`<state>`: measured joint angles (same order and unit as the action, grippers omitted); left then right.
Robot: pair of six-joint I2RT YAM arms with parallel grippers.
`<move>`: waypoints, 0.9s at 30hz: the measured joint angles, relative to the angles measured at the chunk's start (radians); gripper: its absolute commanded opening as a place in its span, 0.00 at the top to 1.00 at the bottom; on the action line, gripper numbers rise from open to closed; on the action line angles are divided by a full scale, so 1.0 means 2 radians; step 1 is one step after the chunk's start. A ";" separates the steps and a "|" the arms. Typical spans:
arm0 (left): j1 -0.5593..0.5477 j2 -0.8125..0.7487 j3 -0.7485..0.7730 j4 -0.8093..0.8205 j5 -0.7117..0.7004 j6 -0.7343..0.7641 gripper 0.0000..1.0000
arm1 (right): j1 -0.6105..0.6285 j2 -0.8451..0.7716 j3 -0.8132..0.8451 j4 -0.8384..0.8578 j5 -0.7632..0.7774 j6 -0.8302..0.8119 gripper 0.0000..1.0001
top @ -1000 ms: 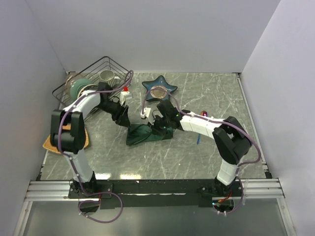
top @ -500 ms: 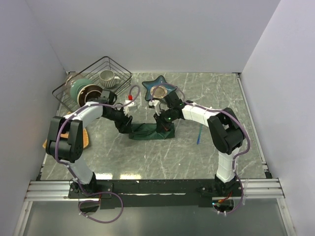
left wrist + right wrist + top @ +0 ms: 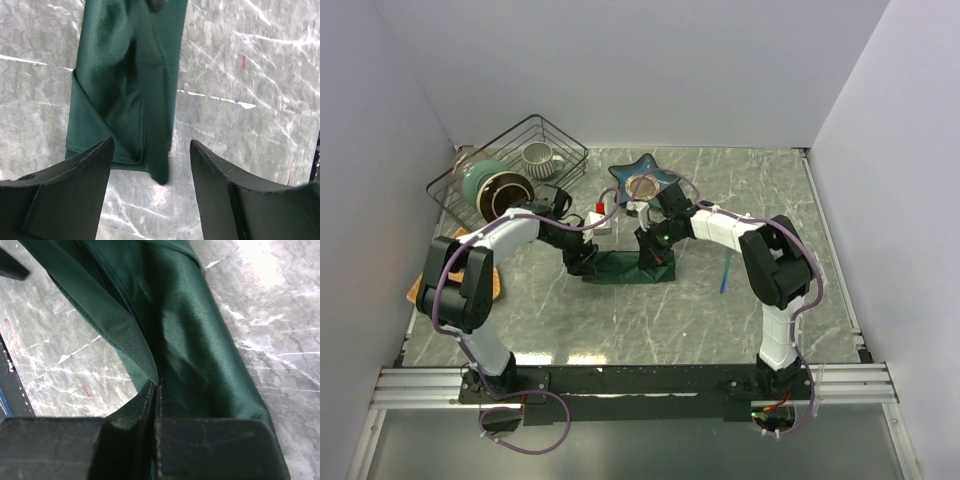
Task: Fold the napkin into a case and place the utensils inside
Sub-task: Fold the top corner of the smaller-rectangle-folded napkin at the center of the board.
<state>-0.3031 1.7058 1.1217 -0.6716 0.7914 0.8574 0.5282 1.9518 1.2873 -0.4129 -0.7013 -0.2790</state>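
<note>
Napkin: the dark green napkin (image 3: 625, 266) lies folded into a narrow, layered strip near the middle of the desk (image 3: 620, 325). It sits between the tips of the two arms and just in front of the star dish.
Napkin, left wrist view: the strip (image 3: 130, 90) runs away from the camera. It has a slanting fold at its near left corner and a long edge down its length.
Left jaws: released and spread wide. The two dark fingers (image 3: 70, 185) stand on either side of the strip's near end without gripping it.
Right jaws: clenched on the napkin (image 3: 200, 340). The fingers (image 3: 125, 440) are pressed together, and a raised fold of cloth runs into the line where they meet.
Left arm: the left arm (image 3: 510, 228) reaches in to the strip's left end.
Right arm: the right arm (image 3: 720, 228) reaches in to the strip's right end.
Blue utensil: the blue utensil (image 3: 723, 275) lies on the desk to the right of the napkin, apart from it.
Star dish: the blue star dish (image 3: 642, 180) lies behind the napkin, with something round and brownish in its centre.
Wire basket: the wire basket (image 3: 545, 130) stands in the far left corner. It holds a mug (image 3: 538, 157), a teal bowl (image 3: 478, 180) and a brown bowl (image 3: 505, 193).
Mat: the orange-tan mat (image 3: 417, 292) lies at the left edge, partly hidden by the left arm.
</note>
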 measured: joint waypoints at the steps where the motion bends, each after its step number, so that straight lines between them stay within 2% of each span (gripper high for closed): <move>1: 0.000 0.000 0.002 -0.005 0.000 0.007 0.33 | -0.001 0.002 0.001 0.000 0.000 0.002 1.00; 6: -0.004 0.001 0.004 -0.026 -0.002 0.033 0.38 | -0.007 0.014 0.002 -0.001 -0.001 0.013 1.00; 13: -0.025 0.013 0.005 -0.011 -0.015 0.029 0.50 | -0.011 0.017 0.002 -0.001 -0.004 0.022 1.00; 16: -0.028 0.020 0.007 -0.004 -0.016 0.022 0.61 | -0.011 0.017 0.002 -0.001 -0.004 0.022 1.00; 19: -0.028 0.027 0.013 0.001 -0.019 0.017 0.84 | -0.011 0.017 0.002 -0.001 -0.005 0.022 1.00; 22: -0.028 0.032 0.018 0.008 -0.025 0.012 0.97 | -0.011 0.016 0.002 0.000 -0.009 0.022 0.90; 24: -0.028 0.034 0.020 0.011 -0.029 0.009 0.99 | -0.011 0.015 -0.001 0.002 -0.011 0.022 0.75; 25: -0.028 0.034 0.020 0.012 -0.030 0.009 0.99 | -0.011 0.013 -0.004 0.004 -0.013 0.021 0.57; 27: -0.028 0.036 0.020 0.013 -0.031 0.007 0.99 | -0.011 0.007 -0.013 0.010 -0.016 0.020 0.47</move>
<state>-0.3595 1.7782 1.1618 -0.6464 0.7284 0.8722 0.5056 1.9659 1.2606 -0.3927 -0.7330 -0.2390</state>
